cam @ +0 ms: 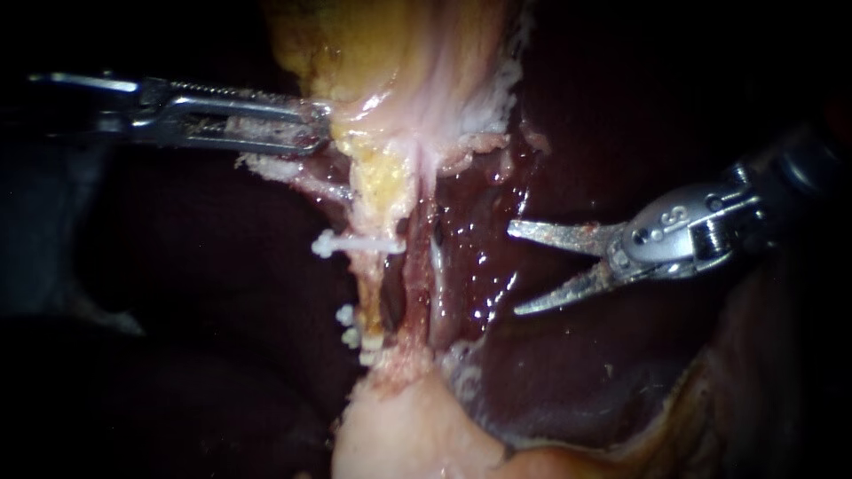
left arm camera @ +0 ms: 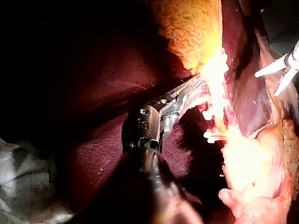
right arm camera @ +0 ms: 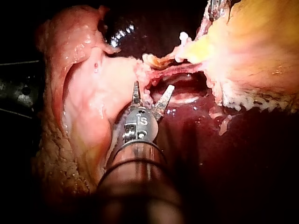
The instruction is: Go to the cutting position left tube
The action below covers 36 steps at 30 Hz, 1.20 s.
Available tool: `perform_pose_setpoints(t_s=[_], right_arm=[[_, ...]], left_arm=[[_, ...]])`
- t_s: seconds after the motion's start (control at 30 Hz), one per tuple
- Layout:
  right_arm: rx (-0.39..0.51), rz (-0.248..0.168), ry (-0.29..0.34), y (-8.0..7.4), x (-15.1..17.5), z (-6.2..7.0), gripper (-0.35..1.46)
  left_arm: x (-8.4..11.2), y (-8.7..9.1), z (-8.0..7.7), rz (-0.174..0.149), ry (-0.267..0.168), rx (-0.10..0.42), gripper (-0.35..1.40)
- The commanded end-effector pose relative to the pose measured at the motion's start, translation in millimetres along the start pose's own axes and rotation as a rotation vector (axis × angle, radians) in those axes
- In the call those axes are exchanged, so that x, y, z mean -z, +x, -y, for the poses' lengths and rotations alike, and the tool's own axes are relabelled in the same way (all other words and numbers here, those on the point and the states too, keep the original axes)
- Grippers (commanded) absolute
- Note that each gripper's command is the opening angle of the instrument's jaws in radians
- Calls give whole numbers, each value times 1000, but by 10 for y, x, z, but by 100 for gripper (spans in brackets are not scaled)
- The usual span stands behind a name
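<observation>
From where I stand, the left tube (cam: 380, 288) is a thin, yellowish strand. It runs from the gallbladder (cam: 399, 62) on the far side down toward me, with a second tube just to its right. The upper clip (cam: 355, 242) crosses it, and the lower clips (cam: 349, 325) sit in a cluster nearer to me. The bare stretch between them looks like the place to cut.

The left instrument (cam: 319, 126) comes in from the left, its jaws clamped on the gallbladder's edge. The right instrument (cam: 515, 270) hangs over the liver (cam: 577, 372), to the right of both tubes and touching neither. Its two blades are spread apart with nothing between them.

I'd judge the tube soft, wet, slippery and easily torn. The blades should straddle only that bare stretch, squarely, clear of the clips and of the neighbouring tube.
</observation>
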Motion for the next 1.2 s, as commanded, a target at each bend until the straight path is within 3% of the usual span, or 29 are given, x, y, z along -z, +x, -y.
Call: perform_pose_setpoints(t_s=[0.03,0.13,0.27,0.47,0.6,0.97,1.2], right_arm=[[0,-1,2,0,0,0,145],[0,-1,2,0,0,0,145],[0,-1,2,0,0,0,145],[0,-1,2,0,0,0,145],[-1,-1,2,0,0,-1,145],[-1,-4,10,0,-1,-2,145],[-32,-27,75,15,-14,9,145]], left_arm=[[1,0,0,0,-1,0,-35],[6,3,-2,2,-5,2,-35],[29,17,-10,5,-9,12,-35],[75,44,-14,-42,3,39,-35],[94,54,-16,-56,5,44,-35],[97,56,-23,-62,6,42,-35],[95,56,-28,-64,9,44,-35]])
